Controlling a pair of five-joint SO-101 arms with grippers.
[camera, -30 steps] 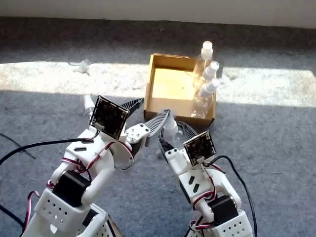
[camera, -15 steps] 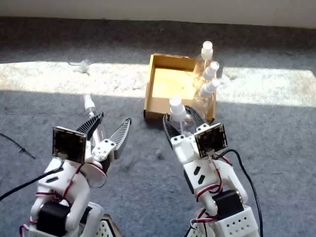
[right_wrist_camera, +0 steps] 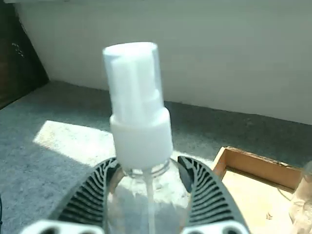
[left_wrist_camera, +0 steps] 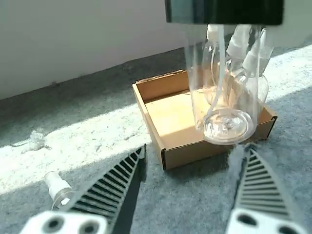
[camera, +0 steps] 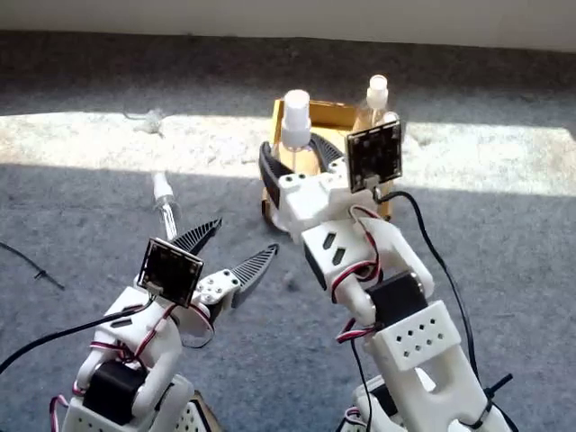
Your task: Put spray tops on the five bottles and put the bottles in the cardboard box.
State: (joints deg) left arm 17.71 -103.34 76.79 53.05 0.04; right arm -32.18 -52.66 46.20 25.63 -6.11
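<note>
far left on the carpet [camera: 63, 216], a loose spray top [camera: 163, 191] lies with something clear trailing off it. maybe its dip tube, maybe a small bottle, hard to call from here. just beside it hangs the left gripper [camera: 245, 238], well above the carpet, jaws spread wide, nothing between them.

across to the right gripper [camera: 297, 162]: jaws closed on the shoulder of a capped bottle [camera: 295, 115], just under its white top. it is held upright, up above the near left part of the cardboard box [camera: 335, 111].

the job now, i'd say, is the set-down. keep the bottle upright and carry it over the bare floor in the box's left half. then go straight down, so the base clears the front wall. stay off the standing bottles [camera: 376, 90] along the right side, since one nudge could tip the row. let go only when the base sits flat.

what's murky: the right arm's board covers most of that row in the high view. from the left wrist the held bottle overlaps them, clear on clear, so the count is unsure. whether the white top is screwed fully home can't be told either.
</note>
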